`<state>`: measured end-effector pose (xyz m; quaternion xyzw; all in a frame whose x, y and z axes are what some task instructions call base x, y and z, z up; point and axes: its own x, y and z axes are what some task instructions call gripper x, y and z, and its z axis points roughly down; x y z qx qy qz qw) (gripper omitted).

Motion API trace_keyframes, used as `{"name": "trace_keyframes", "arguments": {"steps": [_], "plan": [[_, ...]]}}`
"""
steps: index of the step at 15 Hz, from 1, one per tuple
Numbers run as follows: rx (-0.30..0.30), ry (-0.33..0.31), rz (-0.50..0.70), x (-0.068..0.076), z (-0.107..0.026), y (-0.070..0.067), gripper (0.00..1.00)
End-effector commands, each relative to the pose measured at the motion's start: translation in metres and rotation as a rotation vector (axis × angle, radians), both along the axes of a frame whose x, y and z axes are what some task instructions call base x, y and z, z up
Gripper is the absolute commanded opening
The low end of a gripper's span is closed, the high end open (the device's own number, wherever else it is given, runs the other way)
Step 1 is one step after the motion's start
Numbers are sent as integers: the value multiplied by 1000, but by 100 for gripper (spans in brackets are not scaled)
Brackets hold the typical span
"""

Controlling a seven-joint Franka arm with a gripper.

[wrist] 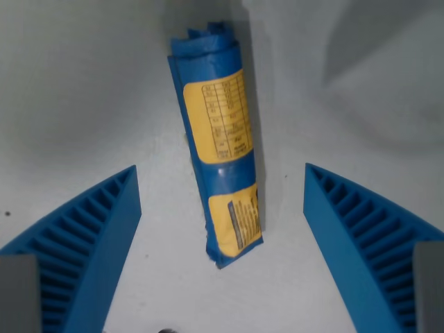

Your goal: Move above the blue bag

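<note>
A blue bag (218, 146) rolled into a long tube lies on a pale grey surface, running from the top centre of the wrist view down to well below its middle. Yellow printed labels cover much of its side. My gripper (222, 180) hangs above it, open, with one blue ribbed finger (90, 236) at the wrist view's left and the other (361, 236) at the wrist view's right. The bag's lower end lies in the gap between the fingers and touches neither. How high the fingers are above the surface is hard to judge.
The pale grey surface (76, 90) fills the whole view. A soft dark shadow (388, 48) falls across the upper right corner. A tiny dark speck (7, 213) sits at the far left edge.
</note>
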<state>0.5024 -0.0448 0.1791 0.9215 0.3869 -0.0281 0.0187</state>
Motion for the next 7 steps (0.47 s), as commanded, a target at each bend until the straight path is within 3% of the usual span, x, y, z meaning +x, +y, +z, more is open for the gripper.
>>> {"name": "trace_keyframes", "arguments": {"steps": [1, 7], "plan": [[-30, -102, 82, -5, -4, -4, 100], [-30, -105, 58, -6, -8, -4, 100]]}}
